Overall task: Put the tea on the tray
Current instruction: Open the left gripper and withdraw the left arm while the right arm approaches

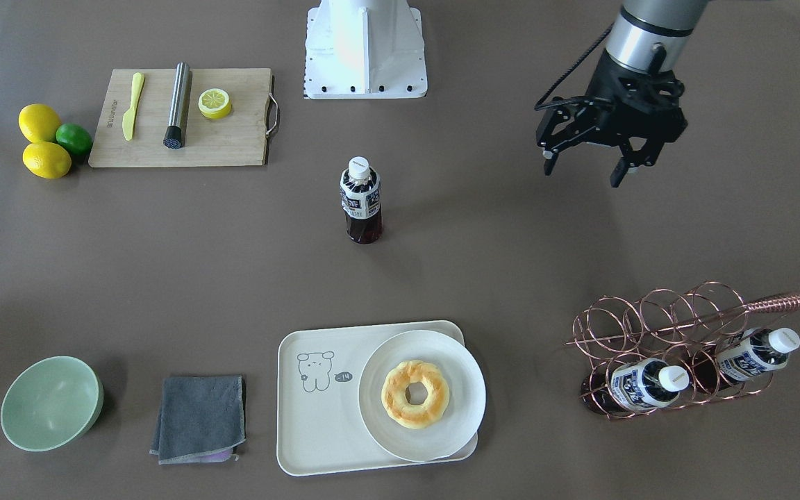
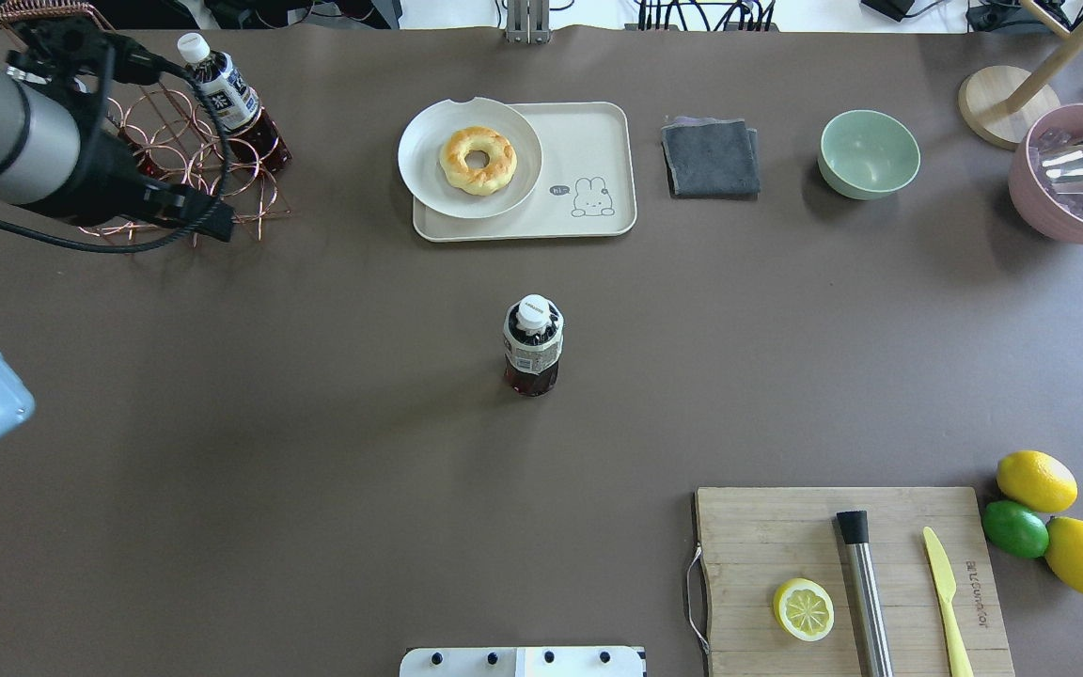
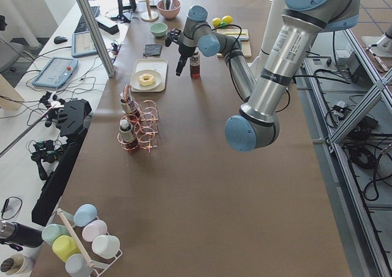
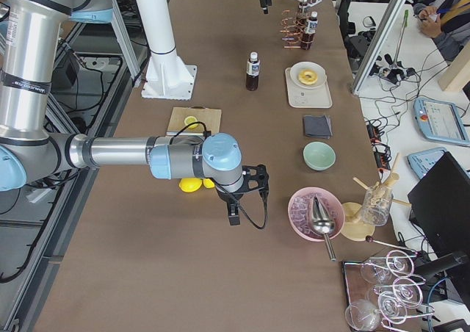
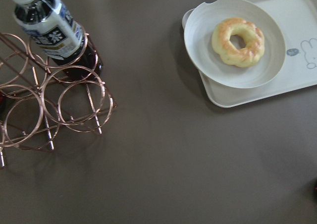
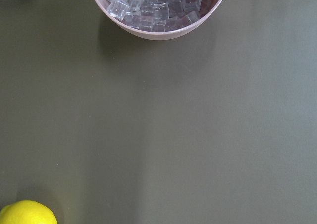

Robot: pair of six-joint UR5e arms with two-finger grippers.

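Standing upright on the bench (image 1: pixel 164 264), the tea (image 1: pixel 360 201) is well apart from the tray (image 1: pixel 306 444), which carries a plate (image 1: pixel 466 417) holding a doughnut (image 1: pixel 393 396). The front view shows the left fingers (image 1: pixel 621 171) wide apart and empty; the right fingers (image 4: pixel 233 216) are outside that view, but also wide apart.

Clear plastic tea (image 1: pixel 361 200), matt cream tray (image 1: pixel 317 444), shiny copper-wire rack (image 1: pixel 678 333).

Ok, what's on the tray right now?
A round white plate holding a doughnut covers one end of the tray, overhanging its rim. The end with the bear drawing is bare. Whatever lies under the plate is hidden.
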